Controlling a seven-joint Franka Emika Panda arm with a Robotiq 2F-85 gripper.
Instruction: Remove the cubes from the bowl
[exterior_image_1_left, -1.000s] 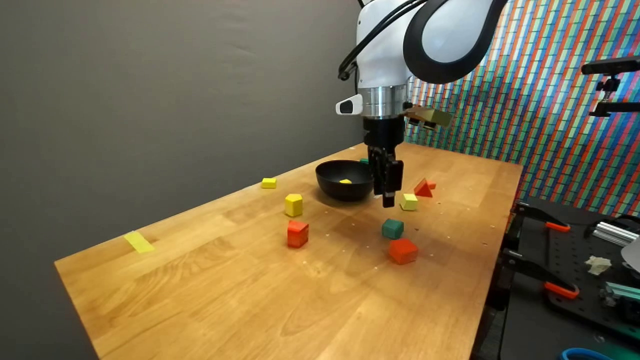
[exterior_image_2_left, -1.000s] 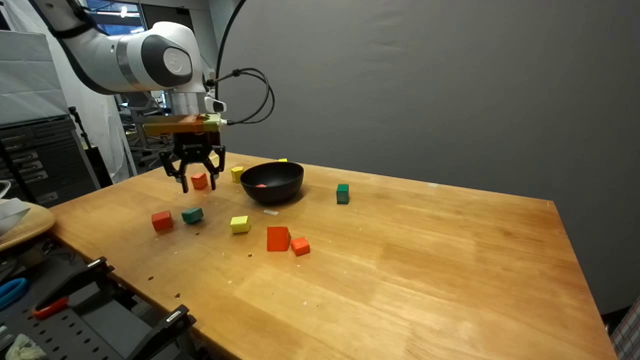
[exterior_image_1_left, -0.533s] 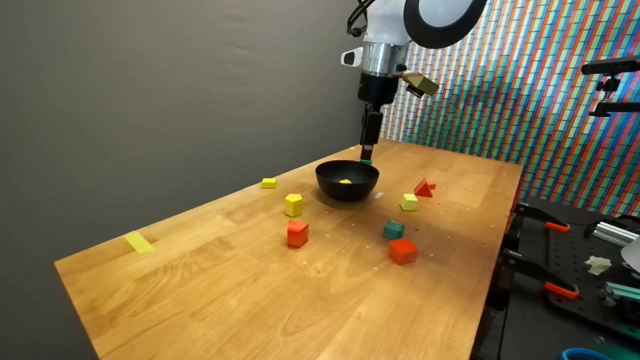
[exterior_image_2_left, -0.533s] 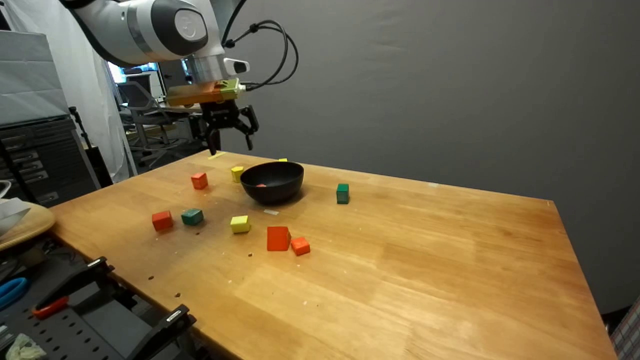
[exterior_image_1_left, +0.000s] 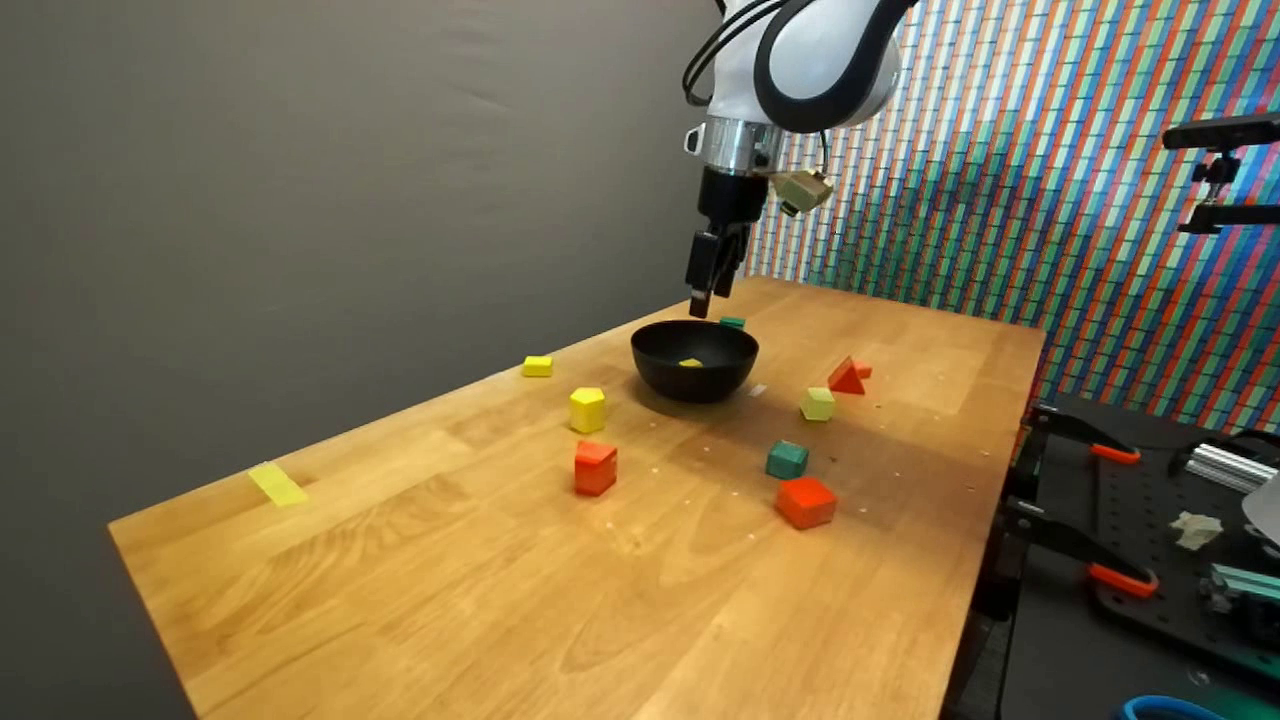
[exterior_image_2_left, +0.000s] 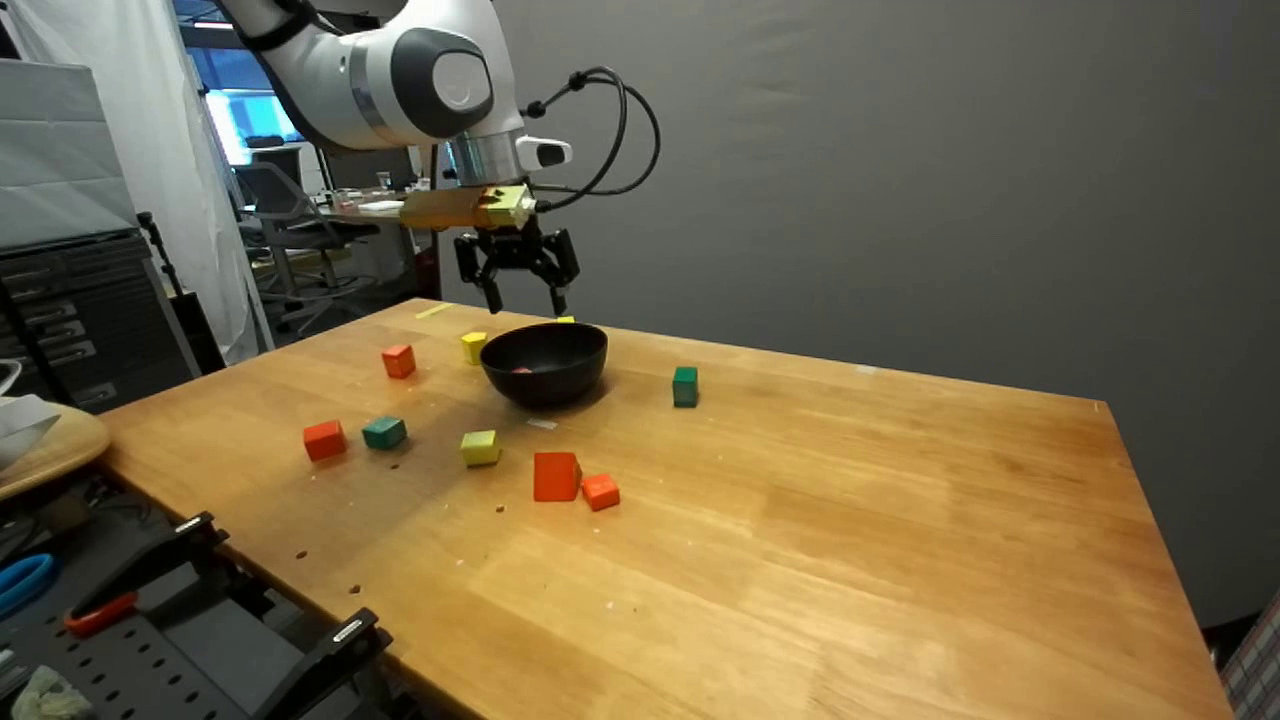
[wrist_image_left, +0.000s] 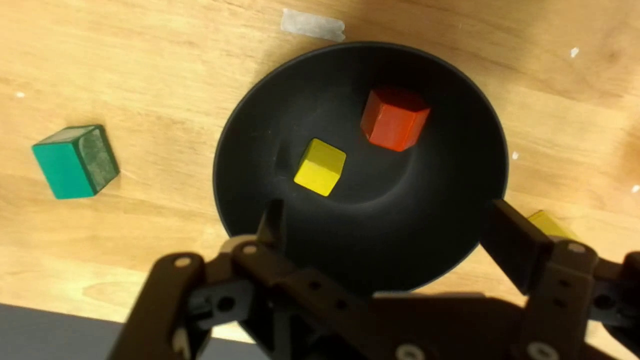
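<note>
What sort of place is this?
Probably a robotics lab or workshop, maybe inside an office: a robot arm over a wooden table, a board full of holes beside it, and an office chair behind.

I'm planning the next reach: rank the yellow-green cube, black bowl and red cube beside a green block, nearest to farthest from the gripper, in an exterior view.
From the gripper, in an exterior view:
1. Black bowl, just below it.
2. Yellow-green cube, on the table in front of the bowl.
3. Red cube, farther left, beside a green block.
</note>
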